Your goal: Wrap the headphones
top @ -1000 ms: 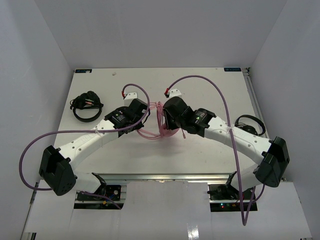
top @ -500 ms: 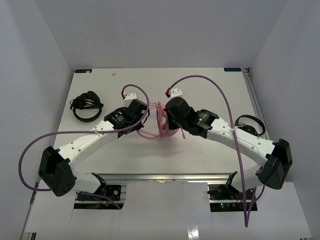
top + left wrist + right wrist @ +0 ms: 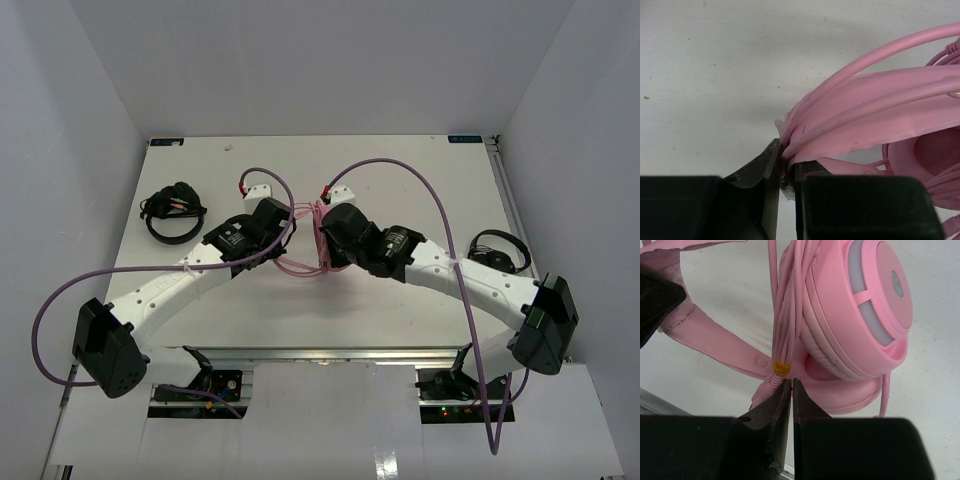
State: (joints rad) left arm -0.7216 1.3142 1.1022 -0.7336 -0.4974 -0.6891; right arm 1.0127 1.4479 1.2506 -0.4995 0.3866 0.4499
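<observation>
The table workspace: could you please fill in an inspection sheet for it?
Surface: white table, lightly specked.
Job's things: headphones at centre; pink cable strands beside an ear cup.
Clutter: black headset at left; second black headset at right.
Grippers: left gripper, jaws shut on the headphones' headband; right gripper, jaws shut beside the pink cable.
Cables: purple cables arch above the table.
Surroundings: plain white walls.

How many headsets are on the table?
3: pink headphones mid-table; left black headset near the left edge; right black headset near the right edge, partly hidden.
</observation>
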